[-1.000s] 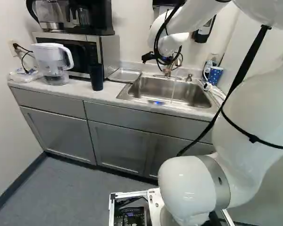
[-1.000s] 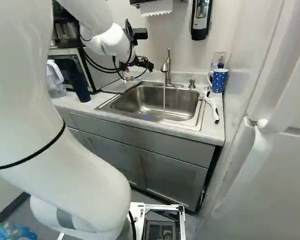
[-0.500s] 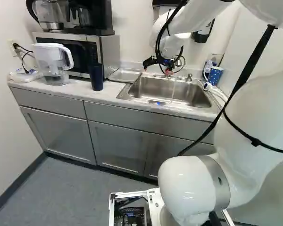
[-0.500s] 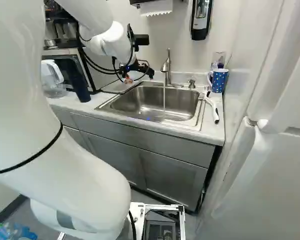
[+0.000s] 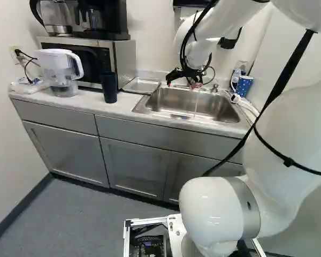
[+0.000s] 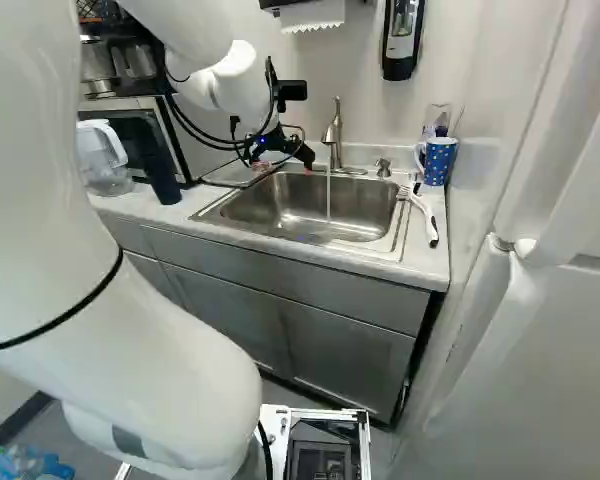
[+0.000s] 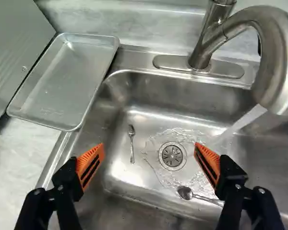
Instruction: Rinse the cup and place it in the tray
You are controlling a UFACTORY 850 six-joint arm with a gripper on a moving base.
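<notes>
clock here: 12 = dead ahead of the base. black gripper (image 7: 149, 147) w/ orange pads (image 7: 90, 165) is spread wide, nothing btwn, above the stainless steel sink (image 7: 144, 122); no cup seen in there, so shutting now prob nets nothing. going low could snag the small silver metal spoon (image 7: 186, 193) or silver metal fork (image 7: 131, 141), b/c both lie loose on the basin floor. running clear water (image 7: 242, 120) at the gripper's 2 may splash the wrist; a careless swing to 1 could clip the curved brushed-metal faucet (image 7: 213, 38). shallow silver metal tray (image 7: 67, 79) at its 10 could get shoved by a sideways bump. wrong-cup risk too: tall dark-blue tumbler (image 5: 109, 87) on the counter at 11, blue white-dotted mug (image 6: 438, 160) by the sink at 1; can't tell which is meant. pose: white jointed arm (image 5: 289, 123) rises from its base joint, reaches fwd & bends down at the wrist, gripper aimed into the basin, on the faucet's 9 side.
</notes>
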